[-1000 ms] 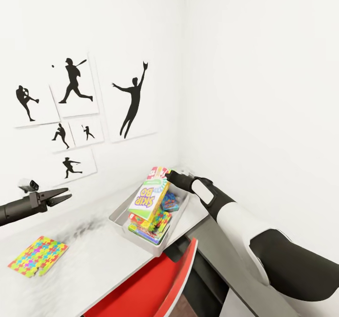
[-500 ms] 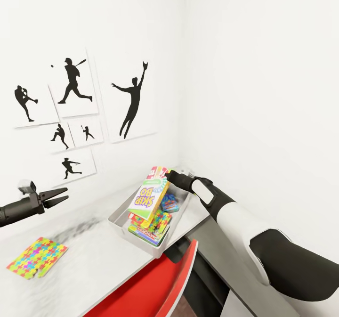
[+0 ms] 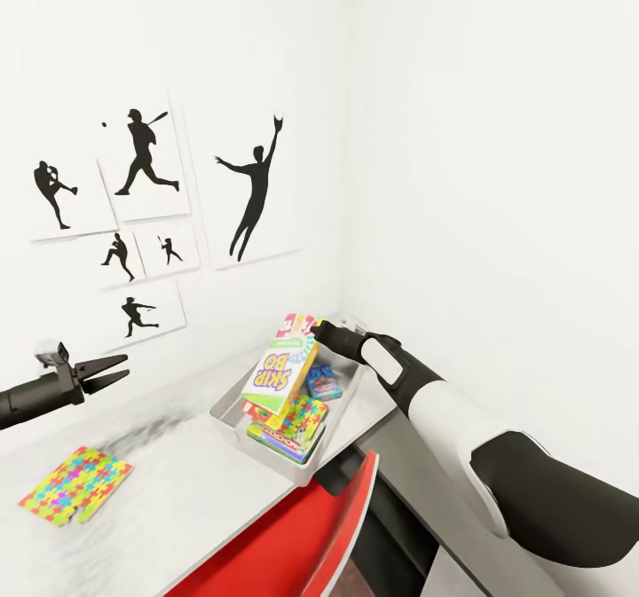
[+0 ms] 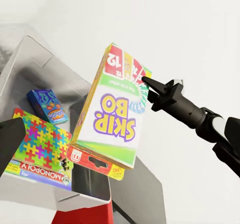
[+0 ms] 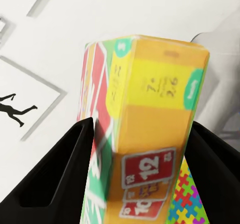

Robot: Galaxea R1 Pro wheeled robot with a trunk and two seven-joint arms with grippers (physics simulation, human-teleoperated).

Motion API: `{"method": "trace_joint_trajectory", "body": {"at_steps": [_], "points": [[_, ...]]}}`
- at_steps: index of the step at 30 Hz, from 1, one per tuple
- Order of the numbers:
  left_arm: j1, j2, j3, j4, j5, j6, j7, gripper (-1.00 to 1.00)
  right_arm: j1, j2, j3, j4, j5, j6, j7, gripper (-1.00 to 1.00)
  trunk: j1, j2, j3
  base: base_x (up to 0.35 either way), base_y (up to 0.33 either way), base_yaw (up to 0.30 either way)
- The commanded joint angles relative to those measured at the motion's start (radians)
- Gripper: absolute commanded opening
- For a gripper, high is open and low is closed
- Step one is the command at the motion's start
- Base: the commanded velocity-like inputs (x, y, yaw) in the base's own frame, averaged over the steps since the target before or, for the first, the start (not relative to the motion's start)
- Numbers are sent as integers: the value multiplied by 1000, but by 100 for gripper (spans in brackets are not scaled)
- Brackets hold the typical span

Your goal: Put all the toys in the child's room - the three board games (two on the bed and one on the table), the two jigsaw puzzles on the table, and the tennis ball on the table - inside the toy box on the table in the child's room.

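— How far along are we?

— Well along, we judge. The toy box (image 3: 232, 417) sits at the far right of the bench (image 3: 177, 499), close to the wall corner. Inside we see a Monopoly box (image 4: 42, 171) with a jigsaw puzzle (image 4: 37, 141) lying on it, and a small blue box (image 4: 47, 105) beyond. Our right tool (image 4: 150, 86) pinches the top of the Skip-Bo box (image 3: 280, 373), which stands tilted with its lower end already inside. We can't spot the tennis ball.

— What's left?

— Letting go of the Skip-Bo, then the second jigsaw puzzle (image 3: 75, 484), lying flat near the bench's left near edge. Our left tool (image 3: 99, 373) hovers above the bench with its fingers spread, holding nothing.

— Room to move?

— Tight on the right: walls just beyond the box, and a red chair (image 3: 293, 535) tucked under the near edge. The bench's middle lies open.
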Motion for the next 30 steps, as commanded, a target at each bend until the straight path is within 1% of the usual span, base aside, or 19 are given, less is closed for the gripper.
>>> {"method": "trace_joint_trajectory", "body": {"at_steps": [1,10,17,23,30], "points": [[-1,0,0,0,0,11,-3,100,-1,0,1,1,-1,2,2,-100,1,-2,-2,0,7,0],[-1,0,0,0,1,10,-3,100,-1,0,1,1,0,2,2,-100,1,-2,-2,4,75,0],[-1,0,0,0,1,10,-3,100,-1,0,1,1,0,2,1,-100,1,-2,-2,5,8,0],[-1,0,0,0,1,10,-3,100,-1,0,1,1,0,0,-1,-100,1,-2,-2,112,1,0],[-1,0,0,0,1,10,-3,100,-1,0,1,1,2,-2,-1,-100,1,-2,-2,18,0,0]]}}
